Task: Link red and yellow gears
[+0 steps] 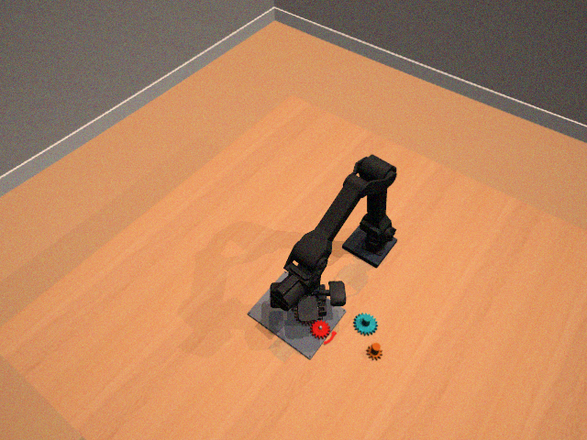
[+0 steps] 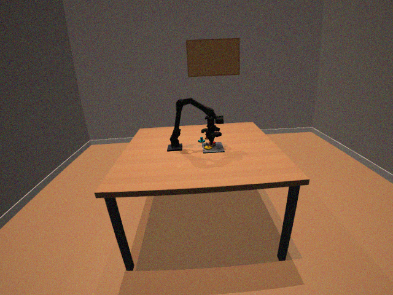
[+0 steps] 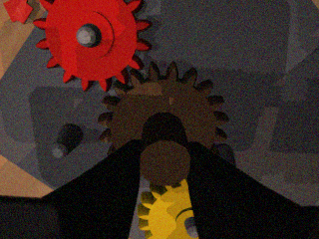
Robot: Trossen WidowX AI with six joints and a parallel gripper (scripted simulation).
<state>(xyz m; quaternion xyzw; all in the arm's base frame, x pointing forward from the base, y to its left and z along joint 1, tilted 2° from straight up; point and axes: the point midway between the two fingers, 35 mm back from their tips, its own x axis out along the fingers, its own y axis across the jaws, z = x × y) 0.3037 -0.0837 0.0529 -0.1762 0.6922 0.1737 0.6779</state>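
My gripper (image 3: 163,150) (image 2: 211,144) is shut on the upright knob of a brown gear (image 3: 194,107), over the grey board (image 1: 309,351) (image 2: 218,150) (image 3: 209,25). The brown gear's teeth meet or overlap the red gear's edge in the wrist view; whether it sits flat is hidden. The red gear (image 1: 320,331) (image 3: 70,55) is on its peg. The yellow gear (image 2: 207,147) (image 3: 161,219) shows partly between the fingers. An empty peg (image 3: 66,140) stands left of the brown gear. A teal gear (image 1: 359,325) (image 2: 201,140) and a small orange gear (image 1: 374,351) stand on the table.
The red arrow (image 1: 330,337) (image 3: 19,10) lies beside the red gear at the board's edge. The arm's base (image 1: 374,256) (image 2: 174,147) stands behind the board in the top view. The arm hides much of the board there. The white arrow is not visible.
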